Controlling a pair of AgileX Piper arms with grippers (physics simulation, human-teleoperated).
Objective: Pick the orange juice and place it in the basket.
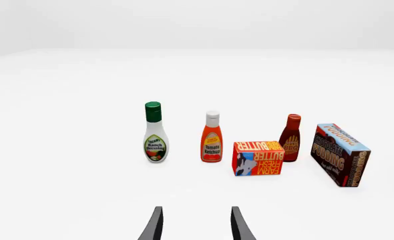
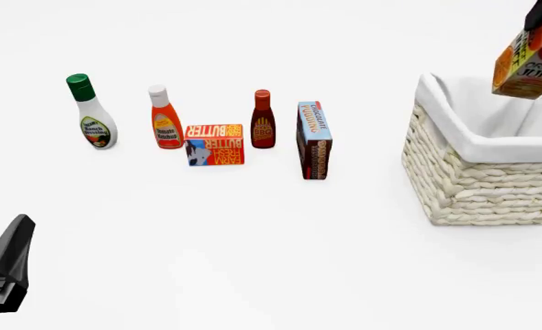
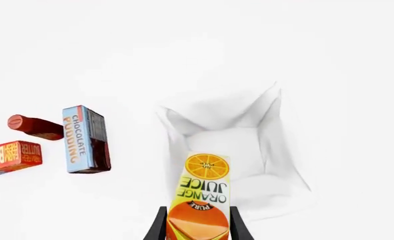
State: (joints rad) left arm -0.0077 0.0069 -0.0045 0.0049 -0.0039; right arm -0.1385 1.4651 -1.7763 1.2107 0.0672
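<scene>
Orange juice, a gable-top carton, hangs tilted in the air at the 2 o'clock corner of the front view, above the cloth-lined rim of the wicker basket. The right claw pinches it, one dark finger on each side; in the right wrist view the carton points down toward the basket's white lining. In the front view only a dark bit of that arm shows above the carton, cut off by the frame's edge.

The left claw is low at 8 o'clock in the front view, well apart from the groceries, its two fingers spread with nothing between them.

On the plain white table a row of goods stands from 10 o'clock toward the centre: a ranch dressing bottle with a green cap, a tomato ketchup bottle, a butter box, a dark BBQ sauce bottle just behind it, and a chocolate pudding box standing on edge. The background is a featureless pale white. The basket's right side runs out of the frame.
</scene>
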